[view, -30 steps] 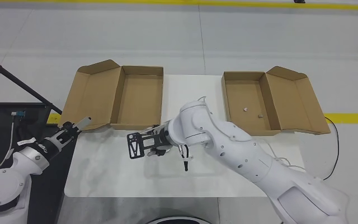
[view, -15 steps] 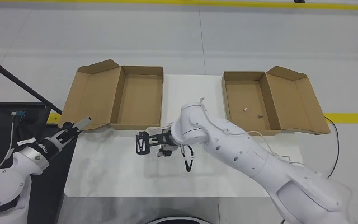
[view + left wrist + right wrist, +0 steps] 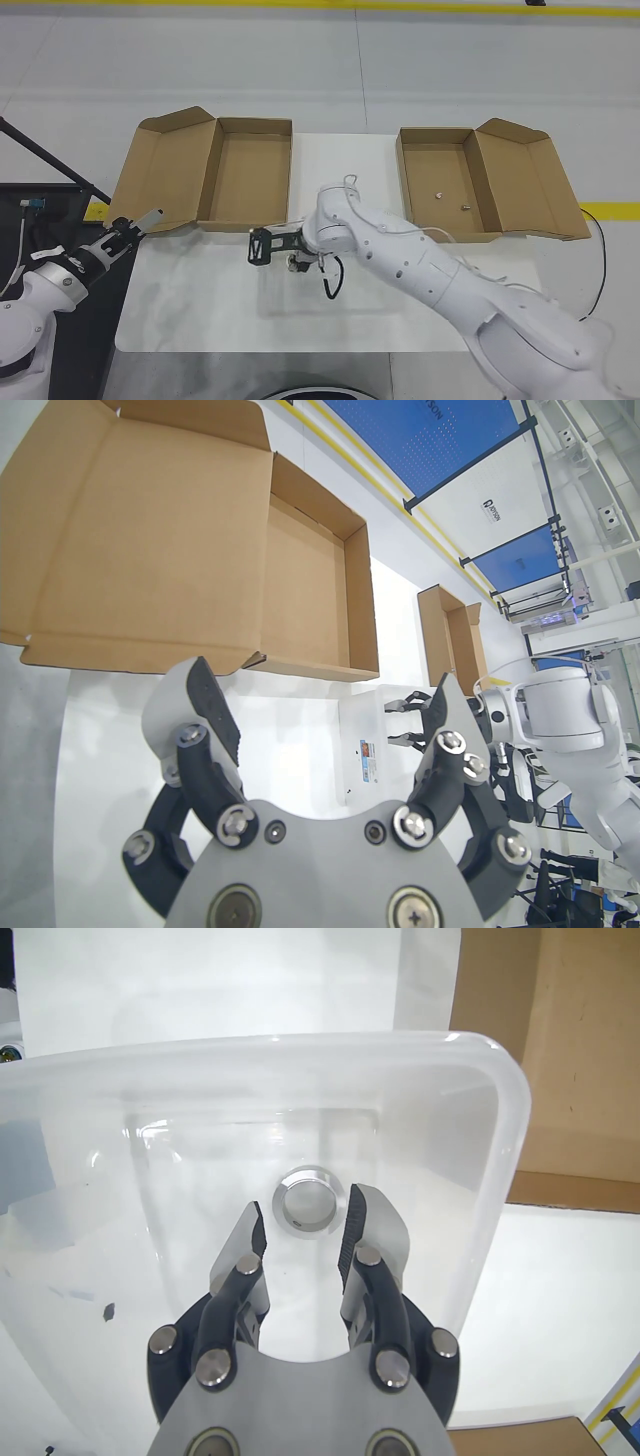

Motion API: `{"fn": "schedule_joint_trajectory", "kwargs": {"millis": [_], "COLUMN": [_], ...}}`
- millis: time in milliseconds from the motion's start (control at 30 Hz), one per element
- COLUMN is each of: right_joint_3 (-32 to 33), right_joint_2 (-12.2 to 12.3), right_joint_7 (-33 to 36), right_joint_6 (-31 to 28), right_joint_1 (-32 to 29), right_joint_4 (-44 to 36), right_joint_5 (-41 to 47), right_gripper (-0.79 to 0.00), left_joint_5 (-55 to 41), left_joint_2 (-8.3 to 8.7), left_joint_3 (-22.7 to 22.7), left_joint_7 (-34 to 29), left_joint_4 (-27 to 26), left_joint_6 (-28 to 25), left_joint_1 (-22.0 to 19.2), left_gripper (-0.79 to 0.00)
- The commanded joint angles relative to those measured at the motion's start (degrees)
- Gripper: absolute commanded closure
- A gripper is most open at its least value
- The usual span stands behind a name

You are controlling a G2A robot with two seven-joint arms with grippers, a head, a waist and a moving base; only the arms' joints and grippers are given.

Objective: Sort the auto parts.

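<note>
1. Right pincer (image 3: pixel 305 1228) is held part open over the clear bin (image 3: pixel 500 1128), and nothing is gripped. The metal ring (image 3: pixel 308 1208) is seen between its tips, though whether they are level with it cannot be told.
2. The ring is laid flat near the middle of the bin's floor, bore upward; the bin is stood on the white counter (image 3: pixel 200 300).
3. The ring is judged rigid, smooth and likely slippery, yet light enough for one pincer. No harm is expected from a firm squeeze.
4. Hold is best taken across the outer wall at opposite sides, low against the bin's floor, since an off-centre pinch could send the ring skating.
5. Left pincer (image 3: pixel 325 695) is held spread and empty, well apart from the bin, past the left cardboard box (image 3: pixel 250 170).
6. On the bin's other side, small parts (image 3: pixel 438 195) are seen in the right cardboard box (image 3: pixel 440 160).
</note>
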Motion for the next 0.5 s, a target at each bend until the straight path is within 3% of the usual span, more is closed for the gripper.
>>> {"fn": "schedule_joint_trajectory", "kwargs": {"millis": [0, 467], "right_joint_3": [-0.47, -1.49], "right_joint_2": [-0.71, -4.74], "right_joint_7": [0.0, -2.69], "right_joint_6": [0.73, -0.32], "right_joint_1": [0.16, 0.86], "right_joint_4": [1.35, 8.42], "right_joint_5": [-0.56, -1.7], "right_gripper": [-0.351, -0.305], "left_joint_5": [0.0, 0.0], "left_joint_2": [0.0, 0.0], "left_joint_3": [0.0, 0.0], "left_joint_7": [0.0, 0.0], "left_joint_4": [0.0, 0.0], "left_joint_6": [0.0, 0.0], "left_joint_1": [0.0, 0.0], "left_gripper": [-0.785, -0.785]}}
